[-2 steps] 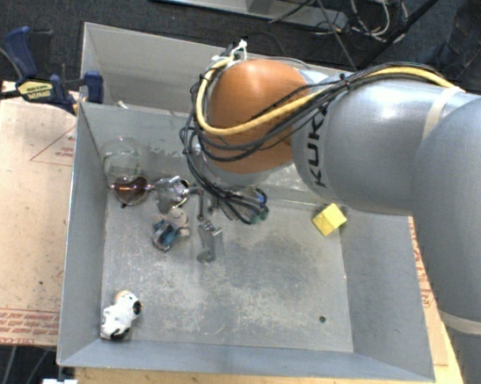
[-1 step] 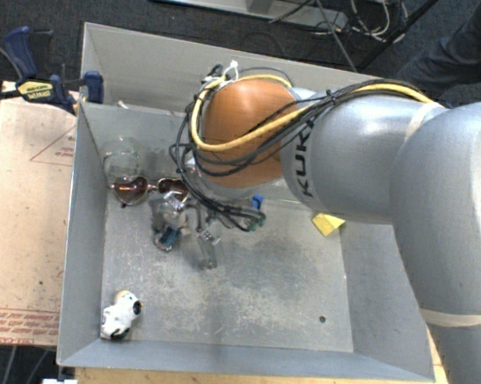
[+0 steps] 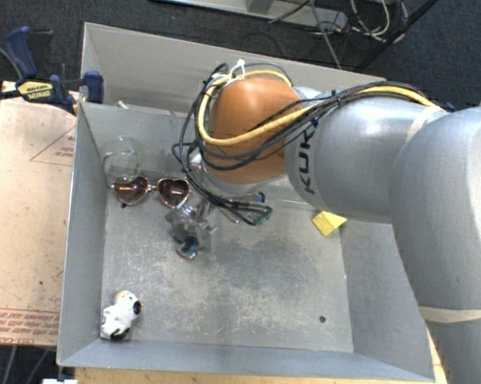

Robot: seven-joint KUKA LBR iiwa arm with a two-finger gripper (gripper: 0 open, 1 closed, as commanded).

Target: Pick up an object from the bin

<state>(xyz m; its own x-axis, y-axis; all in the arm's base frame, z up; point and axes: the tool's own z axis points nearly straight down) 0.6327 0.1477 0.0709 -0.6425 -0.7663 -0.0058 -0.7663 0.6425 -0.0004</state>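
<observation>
Fingers (image 3: 189,229), whether clenched or released I cannot tell, hang low over the bin (image 3: 252,299) floor; heart-shaped sunglasses (image 3: 147,190) lie just beside, toward its far-left corner

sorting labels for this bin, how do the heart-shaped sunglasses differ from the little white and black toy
The heart-shaped sunglasses have dark reddish lenses; the white and black toy is mostly white with black patches. The sunglasses lie far left, close to the gripper; the toy lies alone near the front left corner. The sunglasses spread wider than the toy. Both rest on the bin floor.
</observation>
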